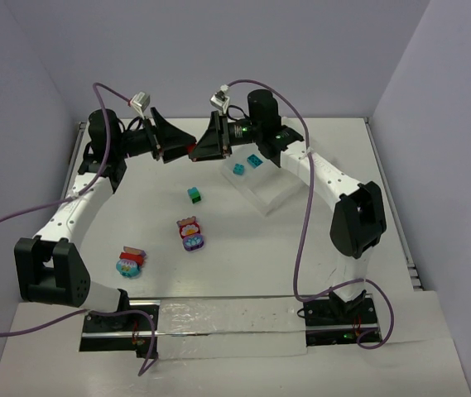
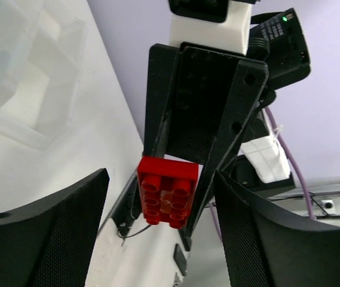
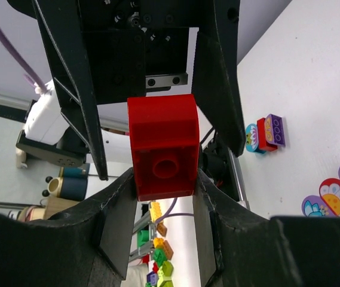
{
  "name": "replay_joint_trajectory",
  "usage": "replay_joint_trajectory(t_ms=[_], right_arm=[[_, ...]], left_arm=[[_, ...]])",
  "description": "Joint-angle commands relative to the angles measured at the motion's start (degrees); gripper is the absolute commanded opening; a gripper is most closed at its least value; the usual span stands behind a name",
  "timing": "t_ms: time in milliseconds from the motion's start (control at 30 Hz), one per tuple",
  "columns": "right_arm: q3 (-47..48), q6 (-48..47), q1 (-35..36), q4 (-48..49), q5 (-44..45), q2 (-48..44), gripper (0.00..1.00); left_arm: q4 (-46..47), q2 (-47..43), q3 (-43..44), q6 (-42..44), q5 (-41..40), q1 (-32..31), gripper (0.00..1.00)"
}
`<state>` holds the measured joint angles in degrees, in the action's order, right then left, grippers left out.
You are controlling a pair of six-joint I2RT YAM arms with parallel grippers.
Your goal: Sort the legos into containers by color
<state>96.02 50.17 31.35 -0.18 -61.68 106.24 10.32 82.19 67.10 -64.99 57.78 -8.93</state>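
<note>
The red brick is a glossy, blocky piece: the left wrist view shows its studded face, while the right wrist view shows a plain side and a face with one round socket in the middle. It is held in the air above the far part of the worktop, just left of the clear tray, between the two arms that meet nose to nose. The right gripper is clamped on it, one finger pressed to each side, the brick standing out past the fingertips. The left gripper faces it with its fingers spread apart, one on either side of the brick and not touching it. Two teal bricks lie in the tray; a green brick and two mixed clumps sit on the worktop, well apart from both grippers
</note>
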Motion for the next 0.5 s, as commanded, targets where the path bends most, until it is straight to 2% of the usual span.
replay_joint_trajectory(t_ms=[0,33,200,333,367,400,467], right_arm=[[0.0,-1.7,-0.6,-1.5,1.7,-1.9,0.00],[0.0,-2.2,-1.1,-3.1,2.4,-1.9,0.00],[0.0,-5.7,-3.3,-10.6,7.9,-2.7,0.00],[-3.5,-5.8,-8.3,-18.3,19.6,-4.4,0.00],[-3.6,-5.6,-8.5,-18.7,20.5,-4.5,0.00],[-4.4,-5.5,-9.9,-21.9,26.3,-5.1,0.00],[-4.5,-5.8,-11.8,-24.9,31.7,-5.5,0.00]], left_arm=[[-8.6,-0.9,4.2,7.1,-2.4,0.0,0.84],[-10.5,-1.0,4.6,8.0,-3.1,0.0,0.88],[-18.1,-1.7,6.2,12.4,-6.7,1.2,0.91],[-24.2,-2.6,6.7,16.1,-11.9,3.0,0.91],[-25.0,-2.6,6.6,16.5,-12.0,3.2,0.91],[-25.4,-2.6,5.9,16.6,-12.7,3.4,0.90],[-25.3,-3.0,5.1,16.3,-13.5,3.4,0.90]])
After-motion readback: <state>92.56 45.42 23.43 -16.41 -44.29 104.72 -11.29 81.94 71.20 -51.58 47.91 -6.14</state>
